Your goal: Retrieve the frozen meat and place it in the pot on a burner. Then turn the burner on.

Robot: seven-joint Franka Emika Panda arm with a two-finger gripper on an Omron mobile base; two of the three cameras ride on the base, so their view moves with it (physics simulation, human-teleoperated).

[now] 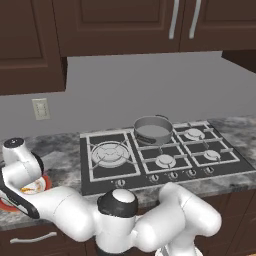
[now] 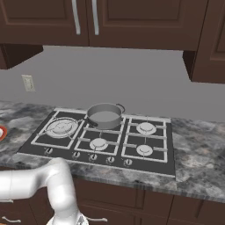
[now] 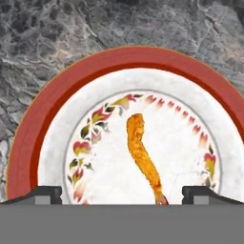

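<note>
White arm folded low, reaching left across base, hand hung over plate (image 3: 28, 138) at left end of marble desk (image 1: 60, 155). Fingers (image 3: 45, 194) spread wide apart, gripping nothing. Frozen meat (image 3: 141, 155) lay on plate's white centre, between finger tips. Pot (image 1: 153, 130) sat on rear burner (image 1: 156, 142) of black cooktop (image 2: 154, 154), well apart from plate.

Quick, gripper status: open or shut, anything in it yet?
Gripper: open and holding nothing, fingers spread either side of the frozen meat lying on the plate.
</note>
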